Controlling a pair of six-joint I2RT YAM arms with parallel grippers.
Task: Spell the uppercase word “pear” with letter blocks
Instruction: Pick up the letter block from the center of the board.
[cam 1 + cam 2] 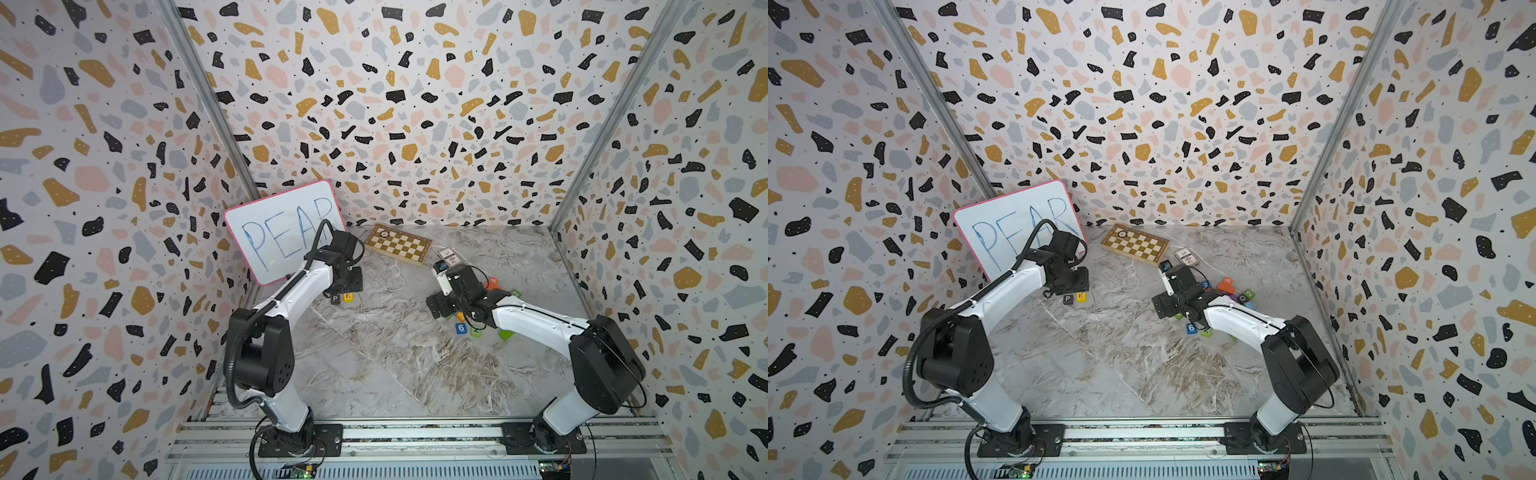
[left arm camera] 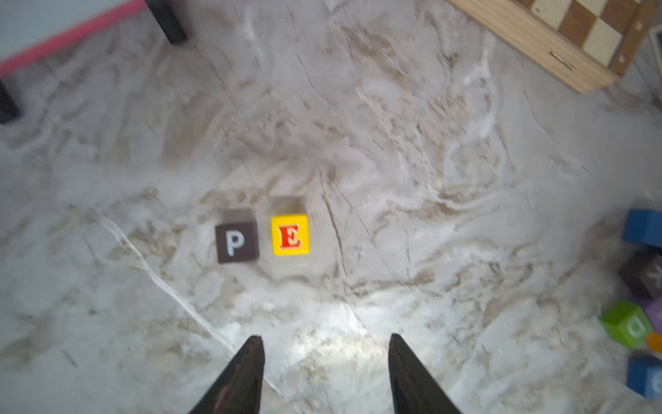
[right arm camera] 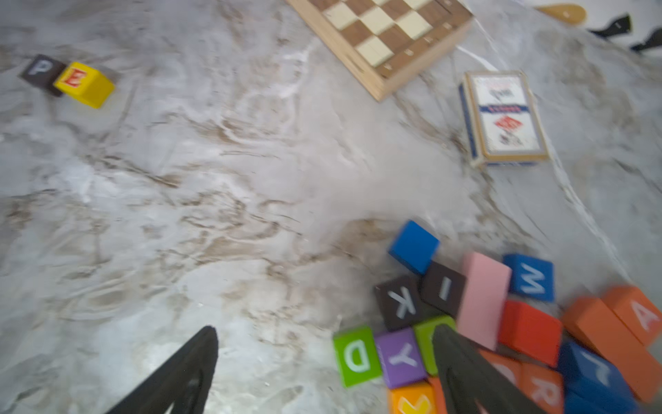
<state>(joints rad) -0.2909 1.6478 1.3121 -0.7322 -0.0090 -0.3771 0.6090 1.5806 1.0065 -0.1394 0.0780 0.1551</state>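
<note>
P block (image 2: 236, 243), E block (image 2: 290, 234) side by side; A block (image 3: 641, 315) next; left end effector (image 2: 325, 338) parted, empty; right end effector (image 3: 325, 329) wide, empty, at pile (image 3: 444, 290) edge, must shift onto A block

Marble tabletop (image 1: 415, 365) — letter blocks (image 3: 401, 303), chessboard (image 1: 398, 244), card box (image 1: 450, 256)

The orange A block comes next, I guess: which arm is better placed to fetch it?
Right, probably: the right pincer, open, hovers at the heap holding the A block, while the left pincer hangs empty beside the P block and E block.
</note>
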